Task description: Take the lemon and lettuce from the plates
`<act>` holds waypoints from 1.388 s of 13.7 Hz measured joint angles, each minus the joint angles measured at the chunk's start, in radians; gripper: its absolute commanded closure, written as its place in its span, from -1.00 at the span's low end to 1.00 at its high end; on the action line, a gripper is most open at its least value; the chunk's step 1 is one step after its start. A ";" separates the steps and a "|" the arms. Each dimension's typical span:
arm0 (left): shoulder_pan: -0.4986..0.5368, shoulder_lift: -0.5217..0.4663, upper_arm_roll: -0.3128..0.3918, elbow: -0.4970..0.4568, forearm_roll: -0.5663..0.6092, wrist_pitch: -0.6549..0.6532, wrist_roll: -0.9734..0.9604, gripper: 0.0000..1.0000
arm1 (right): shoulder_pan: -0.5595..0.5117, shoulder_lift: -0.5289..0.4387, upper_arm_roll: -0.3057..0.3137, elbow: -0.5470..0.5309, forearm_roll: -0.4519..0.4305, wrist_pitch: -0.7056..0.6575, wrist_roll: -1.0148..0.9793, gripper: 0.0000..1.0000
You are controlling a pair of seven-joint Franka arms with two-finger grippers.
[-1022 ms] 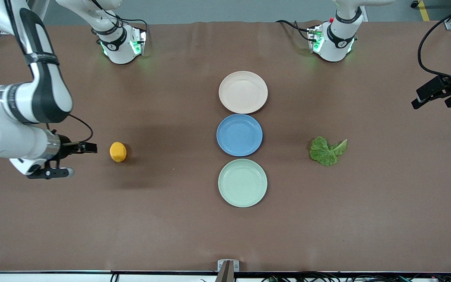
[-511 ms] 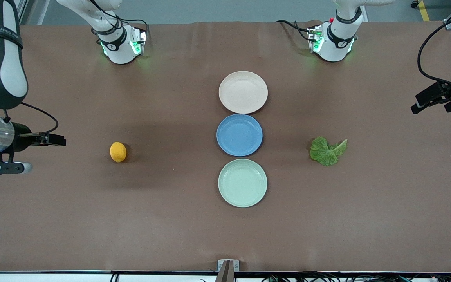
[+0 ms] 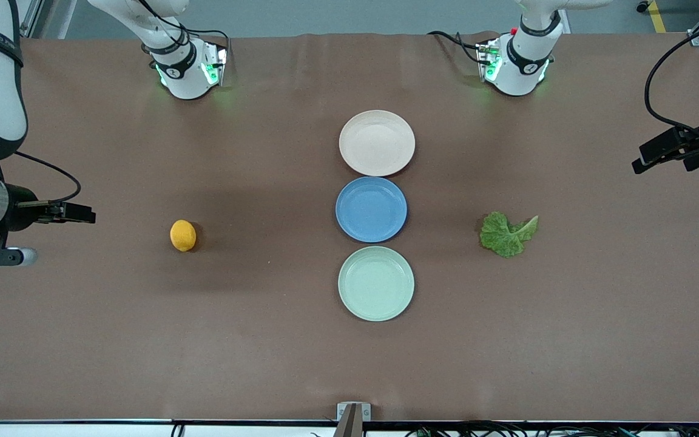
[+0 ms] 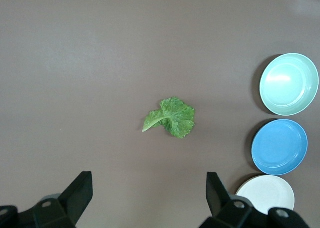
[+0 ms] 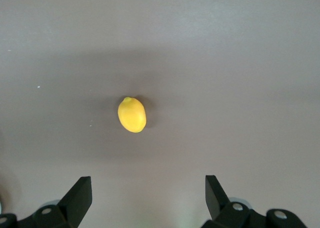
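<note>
Brown cloth covers the whole table (image 3: 264, 340) in the front view. Down its middle runs a row of three round shallow plates, each just beside the next: the beige-pink plate (image 3: 377, 142) nearest the arm bases, the blue plate (image 3: 371, 209) between, the mint green plate (image 3: 376, 283) nearest the camera. All three hold nothing. The lemon (image 3: 183, 235), a small smooth yellow-orange oval, lies on the bare cloth toward the right arm's end, well apart from the plates. The lettuce (image 3: 507, 233), one crinkled bright green leaf with a paler stem end, lies flat on the cloth toward the left arm's end. The right gripper (image 3: 34, 233) hangs at the table's edge at the right arm's end; half a second ago it sat slightly closer to the lemon, and a second ago it was just beside the fruit. The left gripper (image 3: 680, 156) hangs over the edge at the left arm's end, barely shifted since.

From the left wrist, the left gripper (image 4: 149, 200) has its fingers spread wide, with the lettuce (image 4: 171, 118) on the cloth below and the plates off to one side.

From the right wrist, the right gripper (image 5: 148, 200) likewise stands wide apart, holding nothing, with the lemon (image 5: 132, 115) on the cloth below.
</note>
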 measured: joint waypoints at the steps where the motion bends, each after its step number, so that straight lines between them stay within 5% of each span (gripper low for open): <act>1: 0.000 0.000 0.001 0.001 0.000 -0.007 0.000 -1.00 | 0.000 -0.009 0.000 -0.003 0.005 -0.004 0.000 -1.00; 6: 0.003 0.000 0.002 0.009 0.000 -0.048 0.000 -1.00 | 0.019 -0.134 -0.009 -0.125 0.009 0.044 -0.002 -1.00; 10: 0.002 0.000 0.003 0.010 0.000 -0.110 0.004 -1.00 | 0.097 -0.206 -0.102 -0.179 0.009 0.045 -0.035 -1.00; 19: 0.002 0.000 0.000 0.017 0.054 -0.093 0.040 -1.00 | 0.110 -0.381 -0.112 -0.303 0.009 0.044 -0.052 -1.00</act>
